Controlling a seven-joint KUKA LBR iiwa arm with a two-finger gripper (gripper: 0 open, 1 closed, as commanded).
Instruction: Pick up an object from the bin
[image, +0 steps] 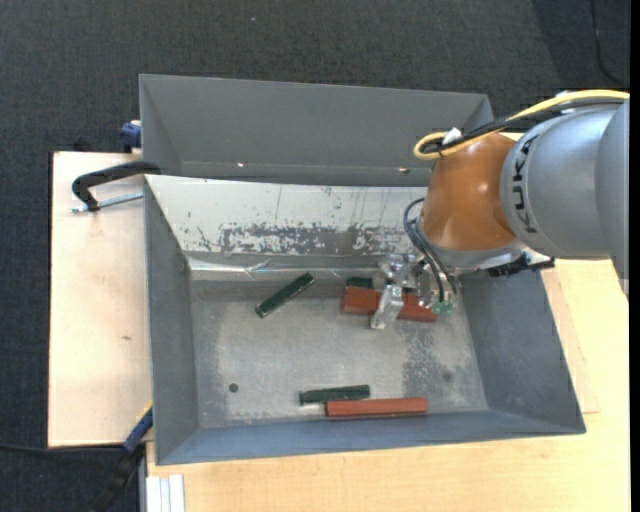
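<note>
The bin (170, 330) is of grey sheet metal with sloping walls. Its floor is dull and speckled with pale scuffs. The landmark here is the red-brown block (358, 301), a short piece with square edges and a matte surface, which lies on the floor toward the back right.

Nearest to the camera, well in front of the block and close to the front wall, lies a long red-brown bar (376, 407), thin and straight. Just behind it, touching or almost touching it, is a dark bar (335, 396), shorter and nearly black. In front of the block and far to its left, a small dark spot (233, 389) sits on the floor; what it is I cannot tell.

The tool (385, 312), of bright bare metal, is down right at the block and covers its middle, so the block shows on both sides of it. If the tool is wide or narrow I cannot tell, and also not if it grips the block.

Near the block, to its left, lies a dark green stick (285, 295), tilted with its right end farther back. Above and behind the block are the glossy orange cover (470, 195) and the smooth grey arm (575, 190). Behind the block, the far wall (300, 235) is shiny and scratched.
</note>
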